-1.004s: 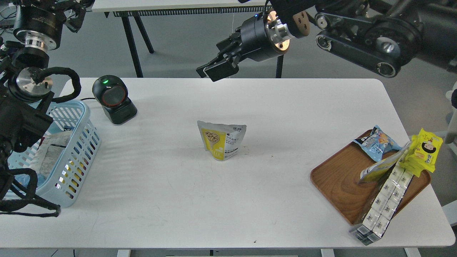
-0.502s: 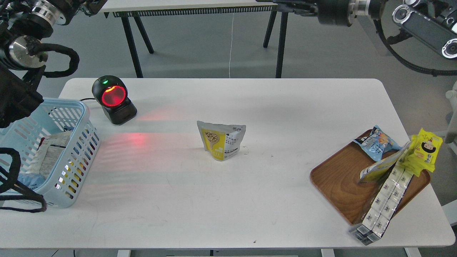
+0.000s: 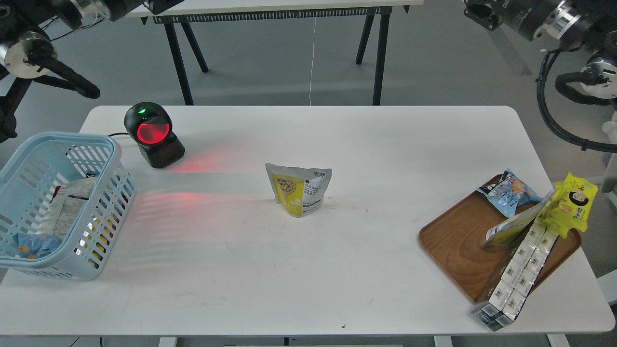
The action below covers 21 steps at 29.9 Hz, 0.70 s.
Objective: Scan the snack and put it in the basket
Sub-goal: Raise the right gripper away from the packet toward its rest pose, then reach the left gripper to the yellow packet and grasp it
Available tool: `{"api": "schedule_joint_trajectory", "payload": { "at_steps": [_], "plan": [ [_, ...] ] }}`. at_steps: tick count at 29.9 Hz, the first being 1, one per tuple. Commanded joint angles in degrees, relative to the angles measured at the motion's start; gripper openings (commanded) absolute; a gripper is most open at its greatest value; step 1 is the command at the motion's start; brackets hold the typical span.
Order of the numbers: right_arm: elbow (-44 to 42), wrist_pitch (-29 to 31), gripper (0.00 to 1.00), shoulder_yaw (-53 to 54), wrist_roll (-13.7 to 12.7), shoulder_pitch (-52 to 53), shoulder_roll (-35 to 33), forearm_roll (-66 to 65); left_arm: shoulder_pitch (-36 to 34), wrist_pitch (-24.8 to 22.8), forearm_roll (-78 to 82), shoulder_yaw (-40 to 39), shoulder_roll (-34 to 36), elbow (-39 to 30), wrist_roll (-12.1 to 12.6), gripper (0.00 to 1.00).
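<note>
The snack (image 3: 299,189), a small silver-white pouch with a yellow panel of round nuts, stands upright at the middle of the white table (image 3: 308,270). The light blue basket (image 3: 112,193) sits at the table's left edge and holds a few packs. No gripper is near either one. My left arm is raised at the top left; a dark end piece (image 3: 164,5) at the frame's top edge is probably its gripper, and its fingers cannot be told apart. My right arm (image 3: 554,19) is raised at the top right, with its gripper out of the frame.
A black barcode scanner (image 3: 153,135) with a glowing red window stands behind the basket and casts red light on the table. A brown wooden tray (image 3: 458,246) at the right holds a blue snack bag (image 3: 511,193), a yellow cartoon-face pack (image 3: 573,205) and a long white pack (image 3: 518,270).
Both arms have lifted up and away from the table. The right gripper has left the frame. The left arm no longer covers the basket. The scanner's window has lit red. The snack has not moved.
</note>
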Motion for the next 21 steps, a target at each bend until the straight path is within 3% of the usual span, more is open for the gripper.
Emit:
{"api": "schedule_joint_trajectory", "payload": {
  "at_steps": [1,5,10,15,18,21],
  "plan": [
    [-1.93,0.76,0.99,0.49,0.0,-2.41,0.31,12.29,0.06,0.02,12.18,-0.27,-0.6,-7.67,-0.05,0.99],
    [-2.11,0.76,0.99,0.57,0.0,-4.96,0.49,26.18,-0.12,0.02,20.97,-0.27,-2.27,-12.07,-0.14,0.97],
    [-2.11,1.11,0.99,6.53,0.0,-10.93,0.66,32.71,0.41,0.02,35.19,1.74,-3.15,-18.21,-0.49,0.95],
    [-2.11,1.52,0.99,15.07,-0.13,-19.63,3.29,33.07,3.39,0.02,53.03,5.52,-4.37,-22.18,-3.3,0.94],
    [-2.37,1.52,0.99,16.92,-0.4,-20.44,5.41,33.07,5.41,0.02,64.29,8.07,-6.05,-22.18,-3.83,0.94],
    [-2.46,1.52,0.99,17.8,-0.4,-20.44,5.59,33.07,7.7,0.02,72.99,10.35,-6.22,-22.18,-6.11,0.94]
  ]
}}
